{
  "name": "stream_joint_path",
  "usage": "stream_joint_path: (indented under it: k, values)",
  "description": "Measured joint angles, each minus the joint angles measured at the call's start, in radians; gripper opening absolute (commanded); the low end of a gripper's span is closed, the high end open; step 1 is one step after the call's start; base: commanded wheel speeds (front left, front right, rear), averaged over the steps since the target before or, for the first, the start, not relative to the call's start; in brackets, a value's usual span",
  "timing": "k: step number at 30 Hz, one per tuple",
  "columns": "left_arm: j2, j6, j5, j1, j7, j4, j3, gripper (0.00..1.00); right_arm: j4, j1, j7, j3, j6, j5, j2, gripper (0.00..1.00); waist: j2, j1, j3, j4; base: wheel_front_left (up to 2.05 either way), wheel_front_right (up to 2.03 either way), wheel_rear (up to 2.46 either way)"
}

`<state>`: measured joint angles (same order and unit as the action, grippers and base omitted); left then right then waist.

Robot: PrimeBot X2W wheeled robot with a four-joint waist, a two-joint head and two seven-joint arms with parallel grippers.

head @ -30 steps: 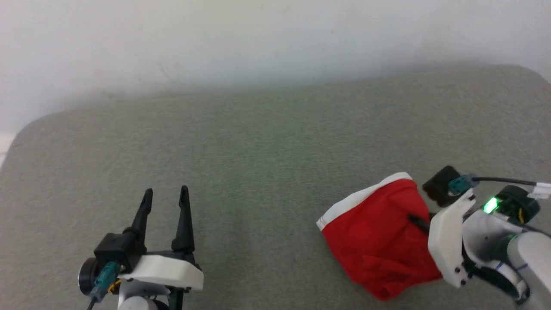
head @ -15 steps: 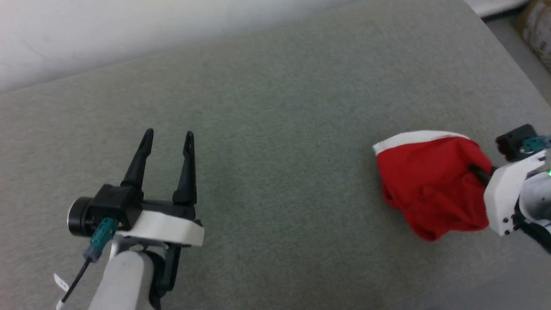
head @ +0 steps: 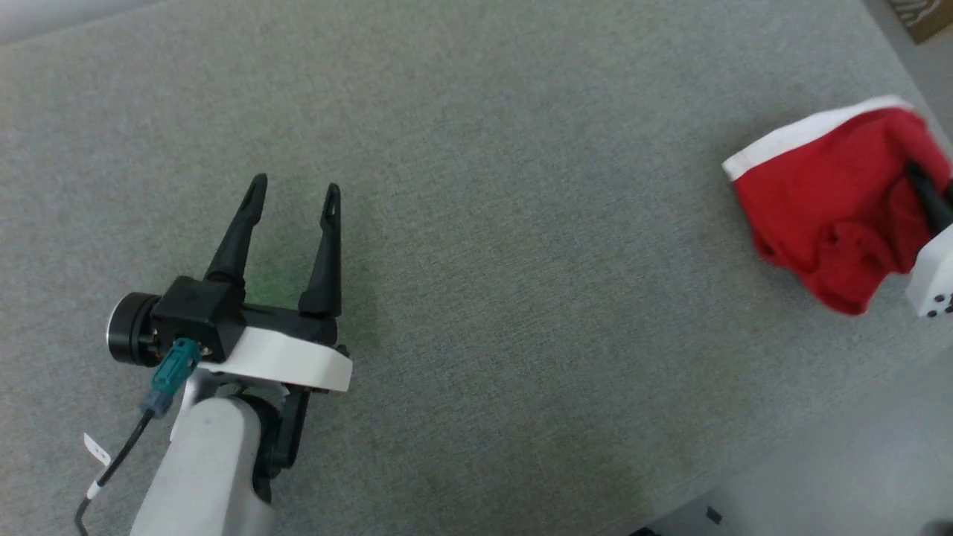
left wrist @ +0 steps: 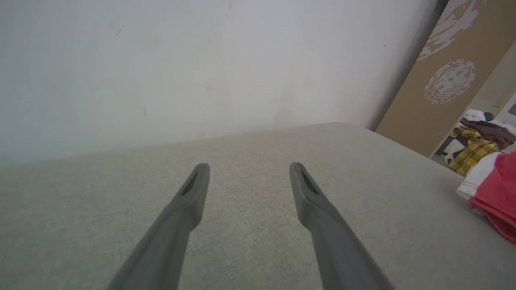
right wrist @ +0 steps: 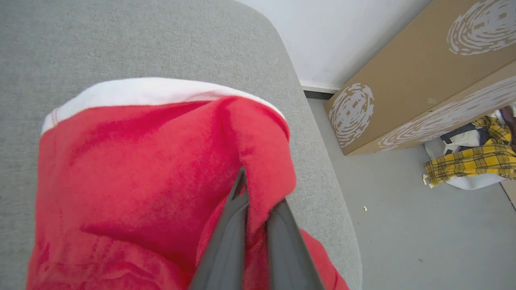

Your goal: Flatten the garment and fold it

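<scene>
The garment (head: 826, 205) is a bunched red piece of fabric with a white band along its top edge, at the right end of the grey padded table (head: 476, 223). My right gripper (head: 923, 190) is shut on a fold of it, and in the right wrist view its fingers (right wrist: 238, 225) pinch red cloth of the garment (right wrist: 133, 169). My left gripper (head: 294, 197) hovers open over the bare left part of the table, far from the garment; its fingers (left wrist: 193, 193) hold nothing. The garment (left wrist: 494, 193) lies at the right edge of the left wrist view.
A white wall (left wrist: 201, 60) stands behind the table. A cardboard box (right wrist: 423, 68) with white print and a heap of plaid clothes (right wrist: 471, 161) lie on the floor beyond the table's rounded right end (right wrist: 322, 181).
The head camera has swung down and right, so the whole picture shifted. The right gripper stays shut on the garment and the left stays open.
</scene>
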<state>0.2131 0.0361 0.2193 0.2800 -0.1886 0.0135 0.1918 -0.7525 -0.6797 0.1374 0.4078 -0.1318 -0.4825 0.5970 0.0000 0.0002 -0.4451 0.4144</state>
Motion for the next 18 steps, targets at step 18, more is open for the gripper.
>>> stream_joint_path:
  k: [18]
  values:
    - [-0.058,0.001,0.035,-0.014,-0.059,-0.099,0.002,1.0,-0.328,0.016,0.12,-0.297,0.0,0.229,-0.017,1.0,0.0,-0.0003,0.067,-0.084,0.0,0.0,0.0]
